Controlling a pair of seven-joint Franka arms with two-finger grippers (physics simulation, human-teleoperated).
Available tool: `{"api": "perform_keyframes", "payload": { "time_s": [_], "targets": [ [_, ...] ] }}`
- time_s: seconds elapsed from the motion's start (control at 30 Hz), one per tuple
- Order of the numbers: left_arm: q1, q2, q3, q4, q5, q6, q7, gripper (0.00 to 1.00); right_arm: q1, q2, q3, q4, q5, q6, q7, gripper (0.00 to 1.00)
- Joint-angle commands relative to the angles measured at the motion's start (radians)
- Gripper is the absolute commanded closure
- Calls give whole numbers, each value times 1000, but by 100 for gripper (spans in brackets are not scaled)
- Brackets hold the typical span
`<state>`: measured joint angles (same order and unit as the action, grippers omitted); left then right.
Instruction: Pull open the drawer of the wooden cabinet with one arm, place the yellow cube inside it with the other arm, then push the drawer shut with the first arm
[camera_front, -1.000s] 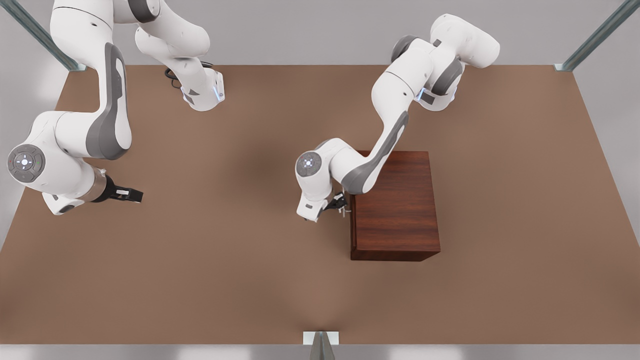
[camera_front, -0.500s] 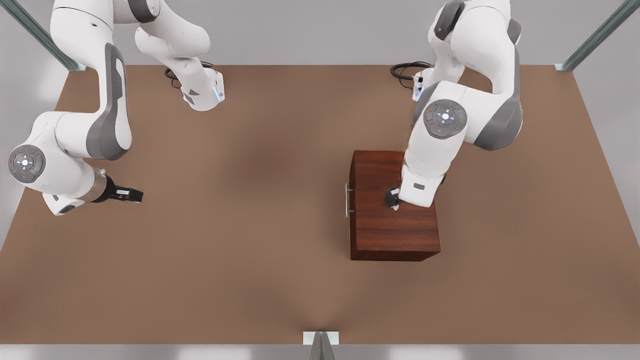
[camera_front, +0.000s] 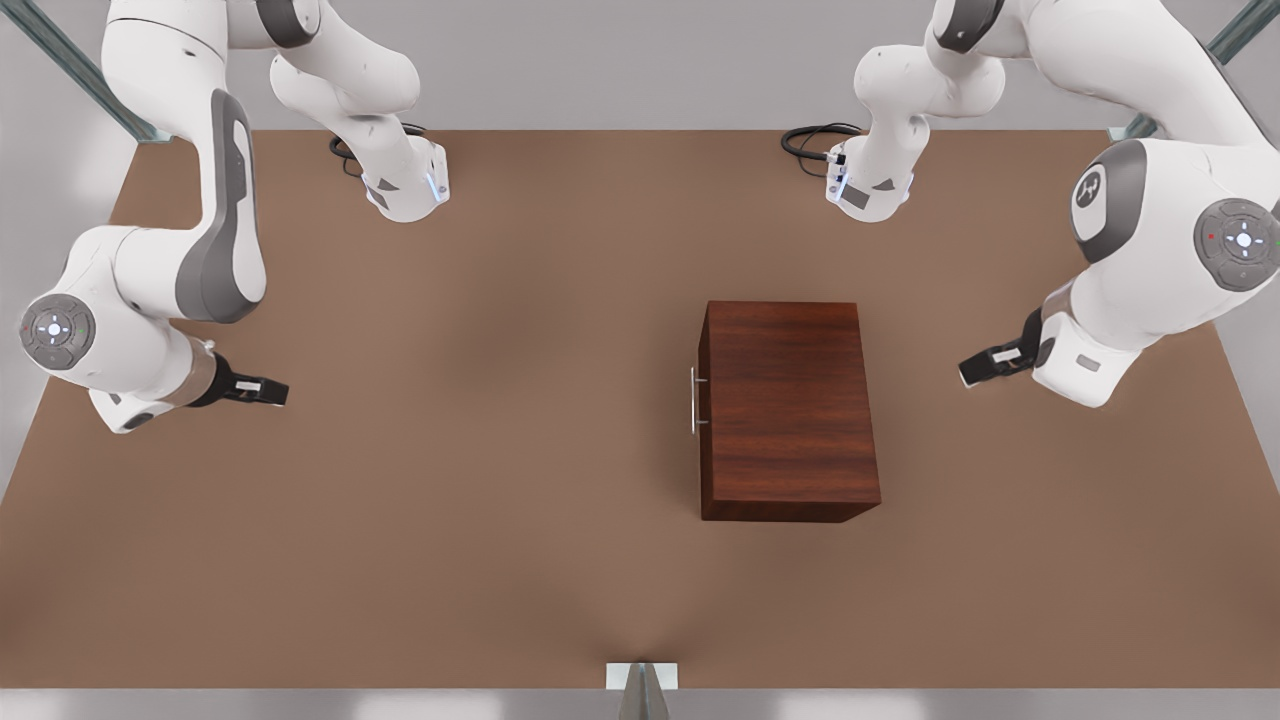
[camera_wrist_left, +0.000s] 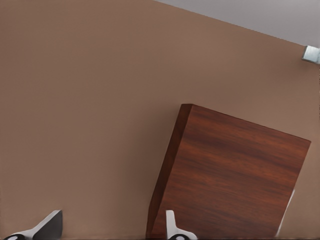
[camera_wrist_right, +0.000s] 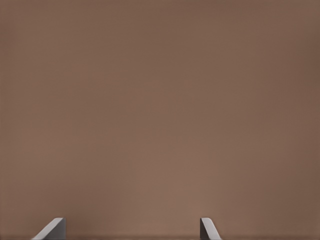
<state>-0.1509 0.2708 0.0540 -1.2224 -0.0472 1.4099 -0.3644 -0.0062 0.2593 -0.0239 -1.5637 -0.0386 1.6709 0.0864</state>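
The brown table (camera_front: 450, 520) carries the wooden cabinet (camera_front: 790, 410) toward the front view's right, its long axis running near to far, the drawer shut flush, and its thin silver handle (camera_front: 692, 400) facing the front view's left (the bar running along that face). The left gripper (camera_front: 972, 370) hangs beside the cabinet on the front view's right, fingers (camera_wrist_left: 172, 227) spread, holding nothing. The right gripper (camera_front: 268, 390) waits far off at the front view's left, fingers (camera_wrist_right: 52, 229) parted wide and empty.
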Motion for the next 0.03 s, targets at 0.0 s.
{"api": "perform_keyframes", "payload": {
  "time_s": [0.0],
  "targets": [
    [-1, -36, 0, -40, -10, -23, 384, 0, 0, 3, 1, 4, 0, 0, -1, 0]
  ]
}}
